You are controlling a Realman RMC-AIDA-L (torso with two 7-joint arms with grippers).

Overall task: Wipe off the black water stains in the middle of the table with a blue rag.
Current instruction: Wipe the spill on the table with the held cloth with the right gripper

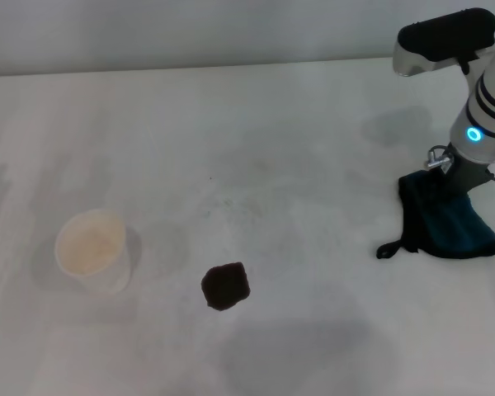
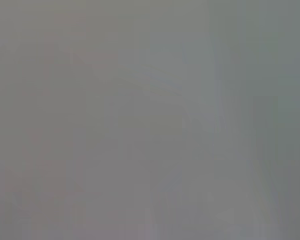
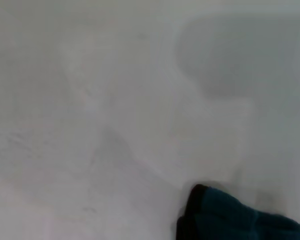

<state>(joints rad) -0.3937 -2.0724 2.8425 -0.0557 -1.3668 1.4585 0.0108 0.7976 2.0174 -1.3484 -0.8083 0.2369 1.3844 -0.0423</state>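
Worktop (image 1: 256, 148) is white, matte, faintly smudged. Black water stains (image 1: 225, 285) sit lower centre, a cup (image 1: 92, 250) at left. Right claw (image 1: 455, 183) presses down on the blue rag (image 1: 444, 221) at right edge; its opening cannot be told.

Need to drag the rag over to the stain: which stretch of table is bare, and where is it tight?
Bare: the wide strip of table between the blue rag under the right gripper and the black water stains; also the far half. Tighter: the cup beside the stain, on its left.
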